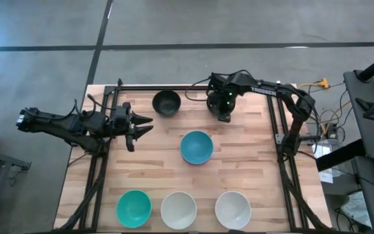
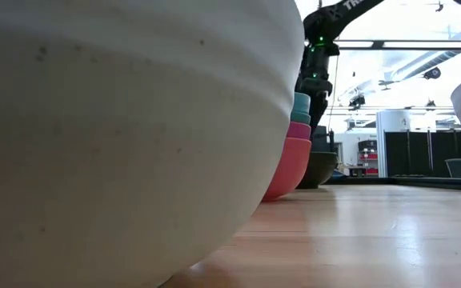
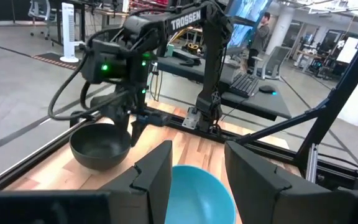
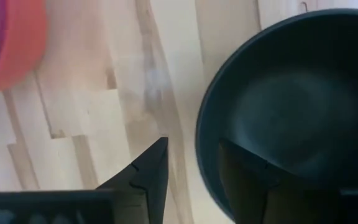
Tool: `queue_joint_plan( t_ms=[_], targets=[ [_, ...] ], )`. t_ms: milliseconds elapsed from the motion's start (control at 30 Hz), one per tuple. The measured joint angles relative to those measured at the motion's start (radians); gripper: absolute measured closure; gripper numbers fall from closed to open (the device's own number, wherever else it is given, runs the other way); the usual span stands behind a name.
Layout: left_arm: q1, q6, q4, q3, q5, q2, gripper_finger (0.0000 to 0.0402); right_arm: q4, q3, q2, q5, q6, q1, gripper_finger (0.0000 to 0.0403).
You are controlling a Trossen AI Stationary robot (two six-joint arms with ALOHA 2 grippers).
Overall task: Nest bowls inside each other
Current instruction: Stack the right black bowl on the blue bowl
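Wooden planks make up the table (image 1: 252, 162), on which the bowls are spread in three places. Along the near edge a teal bowl (image 1: 134, 208) and two white bowls (image 1: 178, 210) (image 1: 233, 209) are lined up, well apart from one another. At the centre a stack (image 1: 196, 147) is seen, blue on top from above; in the low view its side shows teal over magenta over red (image 2: 290, 164). At the far edge one black bowl (image 1: 166, 103) lies alone, and a second black bowl (image 4: 294, 106) is seen under the right gripper (image 1: 223, 112), whose spread fingers are still above its rim, coming down toward it, without pinching it yet as far as can be judged. The left gripper (image 1: 141, 125) is held beside the first black bowl, its fingers spread and nothing between them. The step in hand appears to be the pickup of the black bowl by the right arm. For the next move, the rim would need to be clamped, the bowl lifted level, carried over the central stack, and lowered squarely into the blue bowl.
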Motion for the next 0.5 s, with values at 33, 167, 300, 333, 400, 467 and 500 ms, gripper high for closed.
queue_joint_plan(
  t_ms=[33, 167, 300, 333, 400, 467, 500],
  targets=[
    [0.000, 0.000, -0.001, 0.000, 0.000, 0.000, 0.0269, 0.004, -0.001, 0.007, 0.003, 0.005, 0.000, 0.0273],
    [0.000, 0.001, -0.001, 0.000, 0.000, 0.004, 0.0269, 0.019, -0.001, 0.035, 0.006, 0.022, 0.005, 0.0273],
    [0.000, 0.001, 0.000, 0.000, 0.001, 0.007, 0.0269, 0.028, -0.002, 0.064, 0.006, 0.027, 0.015, 0.0274],
    [0.000, 0.001, -0.001, 0.000, 0.001, 0.008, 0.0269, 0.032, -0.002, 0.070, 0.006, 0.028, 0.017, 0.0276],
    [0.000, 0.001, -0.003, 0.000, 0.001, 0.008, 0.0269, 0.034, -0.002, 0.081, 0.014, 0.039, 0.018, 0.0280],
    [0.000, 0.001, 0.000, 0.000, 0.001, 0.010, 0.0269, 0.036, -0.002, 0.090, 0.044, 0.057, 0.018, 0.0290],
    [0.000, 0.001, -0.002, 0.000, 0.002, 0.010, 0.0269, 0.036, -0.002, 0.096, 0.061, 0.067, 0.018, 0.0297]
  ],
)
